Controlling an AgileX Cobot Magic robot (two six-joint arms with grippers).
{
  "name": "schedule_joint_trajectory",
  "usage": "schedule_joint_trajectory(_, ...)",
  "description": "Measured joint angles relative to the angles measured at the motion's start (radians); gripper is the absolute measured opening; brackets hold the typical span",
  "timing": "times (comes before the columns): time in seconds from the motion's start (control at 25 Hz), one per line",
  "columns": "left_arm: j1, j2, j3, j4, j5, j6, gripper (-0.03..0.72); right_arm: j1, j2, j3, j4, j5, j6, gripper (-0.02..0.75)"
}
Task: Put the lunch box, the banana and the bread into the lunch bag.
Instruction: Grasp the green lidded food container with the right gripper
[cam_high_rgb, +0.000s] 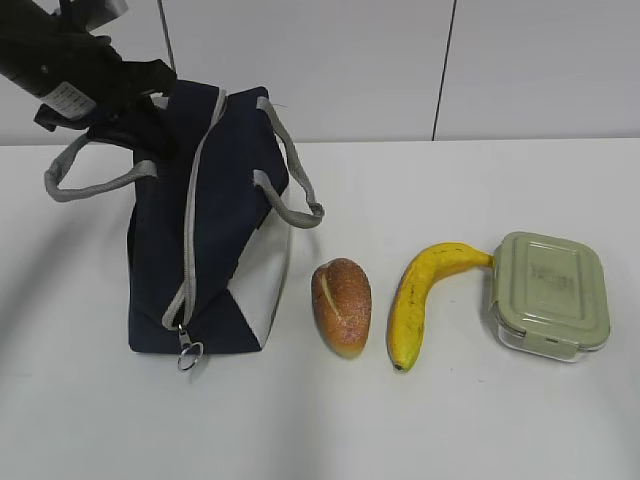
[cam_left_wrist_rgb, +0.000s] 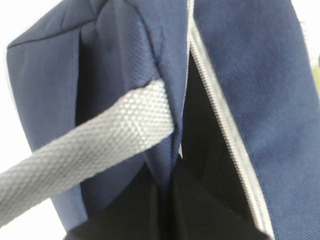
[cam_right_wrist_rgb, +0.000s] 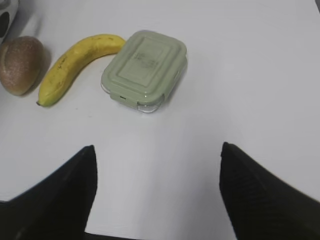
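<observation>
A white table (cam_high_rgb: 480, 420) runs up to a pale panelled wall. On its left stands the lunch bag (cam_high_rgb: 215, 225), navy with a white panel on its right side, its long axis running away from us toward the wall. The grey zipper (cam_high_rgb: 195, 220) follows that line, its ring pull (cam_high_rgb: 190, 355) hanging at the near end; by the far end the zip gapes onto a dark interior. The left gripper (cam_high_rgb: 120, 95) sits at the bag's far top corner, jaws pressed together; whether they pinch fabric I cannot tell. Right of the bag lies the bread (cam_high_rgb: 342, 305), lengthwise toward us, then the banana (cam_high_rgb: 420, 300), dark tip nearest us, its stem touching the lunch box (cam_high_rgb: 550, 295). The right gripper (cam_right_wrist_rgb: 157, 192) hovers over bare table, jaws spread wide, holding nothing.
</observation>
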Motion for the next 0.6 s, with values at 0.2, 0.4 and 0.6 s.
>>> schedule_joint_trajectory(0.2, 0.0, 0.0, 0.0, -0.002, 0.002, 0.0, 0.0, 0.0, 0.249, 0.0, 0.002, -0.078, 0.068, 0.563)
schedule_joint_trajectory(0.4, 0.0, 0.0, 0.0, -0.003, 0.003, 0.001, 0.0, 0.0, 0.5, -0.009, 0.025, -0.126, 0.087, 0.563)
schedule_joint_trajectory(0.6, 0.0, 0.0, 0.0, -0.003, 0.005, 0.001, 0.0, 0.0, 0.704, -0.084, 0.04, -0.161, 0.133, 0.563)
